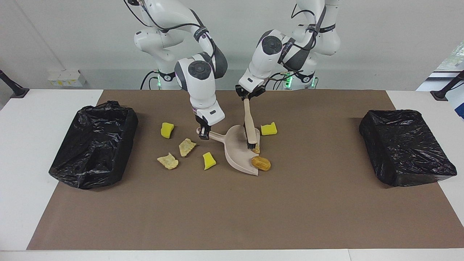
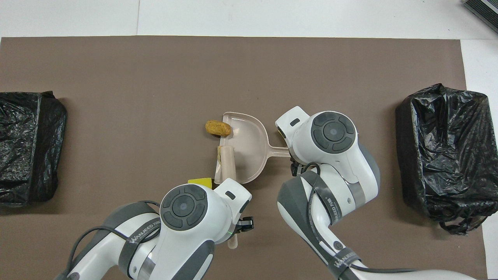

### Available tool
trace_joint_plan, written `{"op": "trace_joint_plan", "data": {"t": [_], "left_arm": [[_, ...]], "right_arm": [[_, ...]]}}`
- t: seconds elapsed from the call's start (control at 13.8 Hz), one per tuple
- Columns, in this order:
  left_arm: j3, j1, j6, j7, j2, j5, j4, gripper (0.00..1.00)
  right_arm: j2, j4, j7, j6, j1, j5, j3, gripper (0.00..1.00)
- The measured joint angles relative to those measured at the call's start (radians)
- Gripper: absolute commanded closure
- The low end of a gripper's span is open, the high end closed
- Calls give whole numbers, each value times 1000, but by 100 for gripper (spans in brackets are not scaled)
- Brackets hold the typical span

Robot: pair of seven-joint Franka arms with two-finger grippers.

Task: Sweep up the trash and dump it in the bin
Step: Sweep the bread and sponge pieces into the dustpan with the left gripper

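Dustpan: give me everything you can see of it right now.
The dustpan is beige, looks like plastic, with a flat scoop, raised rim and slim handle. It rests on the brown mat, mouth toward the left arm's end. The right gripper is shut on its handle. The brush, held by the left gripper, has its bristles inside the scoop beside a bread piece. A brown roll lies at its lip.

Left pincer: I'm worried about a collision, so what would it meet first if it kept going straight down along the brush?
The left pincer, shut on the brush, points down at the mat beside the dustpan; it would probably meet the mat first.
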Motion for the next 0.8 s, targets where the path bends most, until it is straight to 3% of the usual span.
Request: {"op": "trace_joint_plan", "data": {"t": [0.29, 0.8], "left_arm": [[18, 19, -307, -30, -114, 1, -10, 100], [8, 26, -315, -431, -209, 1, -148, 100]], "right_arm": [[0, 0, 0, -7, -2, 0, -1, 100], [-2, -6, -20, -10, -2, 0, -1, 100]]}}
